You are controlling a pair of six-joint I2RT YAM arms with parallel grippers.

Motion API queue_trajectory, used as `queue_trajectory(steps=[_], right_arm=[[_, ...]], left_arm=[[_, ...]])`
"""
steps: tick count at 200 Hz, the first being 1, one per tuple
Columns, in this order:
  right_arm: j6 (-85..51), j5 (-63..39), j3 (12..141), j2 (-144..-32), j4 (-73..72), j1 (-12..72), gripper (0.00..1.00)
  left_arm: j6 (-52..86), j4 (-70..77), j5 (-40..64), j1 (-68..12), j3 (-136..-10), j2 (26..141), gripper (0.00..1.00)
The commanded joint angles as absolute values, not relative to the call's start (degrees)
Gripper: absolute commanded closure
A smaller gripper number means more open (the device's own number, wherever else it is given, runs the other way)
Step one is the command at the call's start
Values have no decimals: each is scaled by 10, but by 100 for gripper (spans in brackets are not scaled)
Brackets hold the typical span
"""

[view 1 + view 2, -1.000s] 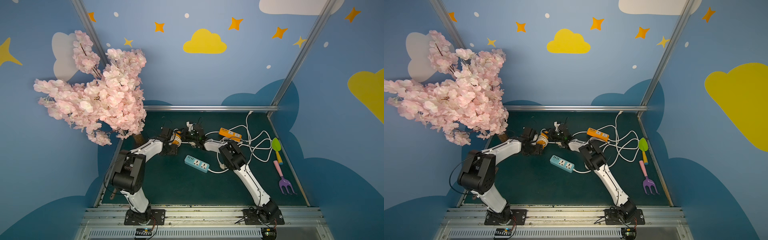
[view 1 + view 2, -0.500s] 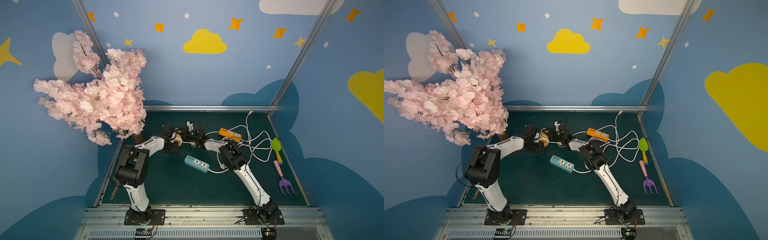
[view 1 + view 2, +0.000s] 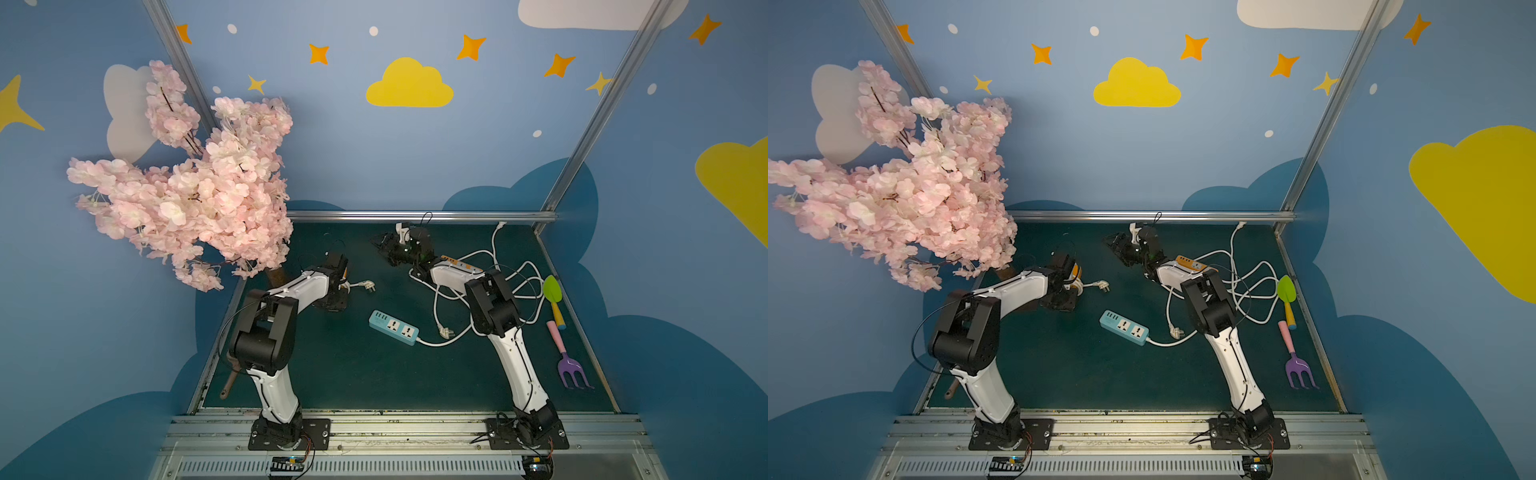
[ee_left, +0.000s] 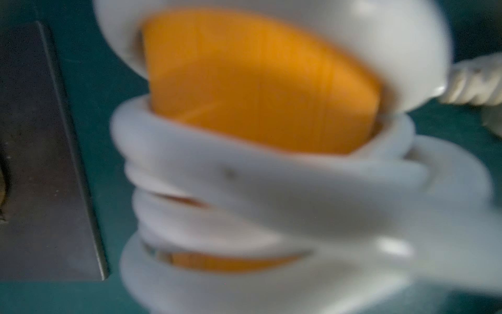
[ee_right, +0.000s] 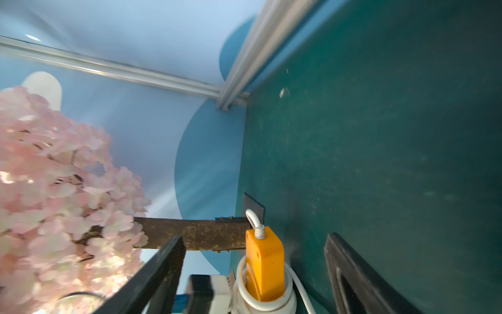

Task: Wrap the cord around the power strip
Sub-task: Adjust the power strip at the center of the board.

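A dark green felt tabletop (image 3: 353, 374) floors a blue booth painted with yellow clouds and stars. On its left side, near the back and just beside the brown trunk of the pink artificial blossom tree (image 3: 199, 199), we find the orange plastic power strip (image 5: 264, 261). Its white cord (image 4: 244, 195) is coiled several turns around its body, and the white plug (image 3: 368, 286) trails loose on the mat toward the middle. The left gripper (image 3: 338, 291) is clamped on this wrapped strip, which fills its wrist view so closely that the picture blurs and the fingers are hidden. The right gripper (image 3: 384, 249) hangs apart from it near the back rail. Its two black fingers (image 5: 163, 261) are spread wide with nothing between them, and the strip lies beyond their tips. Nearer the middle we see a light blue power strip (image 3: 392, 327) lying flat with its own white lead. A second orange-and-white power strip (image 3: 461, 262) sits under the right arm amid a tangle of loose white cables (image 3: 519, 282). Along the right edge lie a green toy trowel with a yellow handle (image 3: 552, 291) and a purple toy rake with a pink handle (image 3: 571, 370).
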State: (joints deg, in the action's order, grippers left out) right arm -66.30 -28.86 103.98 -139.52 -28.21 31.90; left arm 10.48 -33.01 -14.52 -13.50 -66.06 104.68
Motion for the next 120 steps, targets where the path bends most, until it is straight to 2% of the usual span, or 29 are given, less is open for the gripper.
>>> queue_trajectory(steps=[1, 52, 72, 120], right_arm=[[-644, -303, 1007, -1357, -285, 313, 17], [-630, -310, 962, -1314, -299, 311, 17], [-604, -314, 946, -1290, -286, 311, 17], [-551, -319, 926, -1259, -256, 311, 17]], left_arm=[[86, -404, -207, -118, -627, 1048, 86], [30, -408, -180, -96, -603, 1040, 81], [31, -410, -176, -92, -606, 1049, 76], [43, -407, -156, -89, -616, 1033, 48]])
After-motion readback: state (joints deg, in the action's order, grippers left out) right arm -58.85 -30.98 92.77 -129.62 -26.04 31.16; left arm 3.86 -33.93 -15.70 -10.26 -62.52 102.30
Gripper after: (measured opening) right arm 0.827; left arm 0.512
